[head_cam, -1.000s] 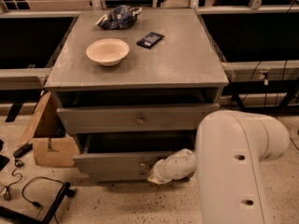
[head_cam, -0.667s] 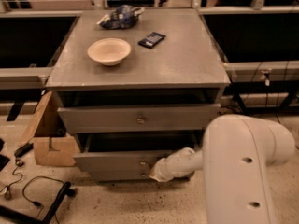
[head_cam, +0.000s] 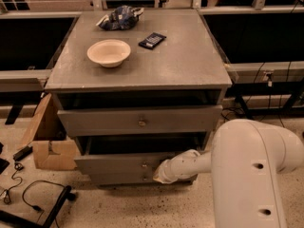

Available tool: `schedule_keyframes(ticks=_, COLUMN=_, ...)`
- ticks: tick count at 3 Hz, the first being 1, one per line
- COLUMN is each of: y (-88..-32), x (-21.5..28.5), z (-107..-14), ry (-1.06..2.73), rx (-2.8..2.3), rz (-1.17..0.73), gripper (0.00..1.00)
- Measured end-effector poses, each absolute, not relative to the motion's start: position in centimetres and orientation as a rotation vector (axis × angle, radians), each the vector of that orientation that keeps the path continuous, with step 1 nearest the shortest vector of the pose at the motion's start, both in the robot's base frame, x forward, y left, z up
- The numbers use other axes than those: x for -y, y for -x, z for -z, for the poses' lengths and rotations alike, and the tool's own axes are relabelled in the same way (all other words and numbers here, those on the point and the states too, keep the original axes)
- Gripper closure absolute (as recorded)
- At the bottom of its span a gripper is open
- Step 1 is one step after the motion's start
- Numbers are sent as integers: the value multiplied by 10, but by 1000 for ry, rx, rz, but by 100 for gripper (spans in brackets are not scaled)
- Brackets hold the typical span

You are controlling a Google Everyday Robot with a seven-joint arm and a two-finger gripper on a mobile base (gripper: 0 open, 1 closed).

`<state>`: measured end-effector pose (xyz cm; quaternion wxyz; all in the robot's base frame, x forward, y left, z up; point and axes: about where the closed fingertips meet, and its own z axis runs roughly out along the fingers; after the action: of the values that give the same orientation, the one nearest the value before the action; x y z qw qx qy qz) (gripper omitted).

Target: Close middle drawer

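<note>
The middle drawer (head_cam: 111, 163) is a shallow grey drawer with a low front and a small round knob (head_cam: 144, 165). It stands partly pulled out of the grey cabinet (head_cam: 142, 75), with a dark gap above its front. My gripper (head_cam: 159, 173) is at the end of my white arm (head_cam: 251, 170), low on the right. It sits against the right part of the middle drawer's front, just right of the knob. Its fingers are hidden behind the white wrist.
The taller-fronted top drawer (head_cam: 95, 121) also stands slightly out. On the cabinet top are a cream bowl (head_cam: 109, 52), a dark flat device (head_cam: 152, 40) and a crumpled bag (head_cam: 119, 17). A cardboard box (head_cam: 47, 144) and cables (head_cam: 28, 196) lie on the floor at left.
My arm has barely moved along the drawer front. The dark gap above the middle drawer looks slightly narrower. The view has not shifted.
</note>
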<state>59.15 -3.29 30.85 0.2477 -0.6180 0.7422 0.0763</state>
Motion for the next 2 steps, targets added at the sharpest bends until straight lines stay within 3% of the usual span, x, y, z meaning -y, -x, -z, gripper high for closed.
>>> schedule_keyframes(ticks=2, y=-598, x=36, z=-314, ry=1679, rx=-2019, rz=-191, gripper=100)
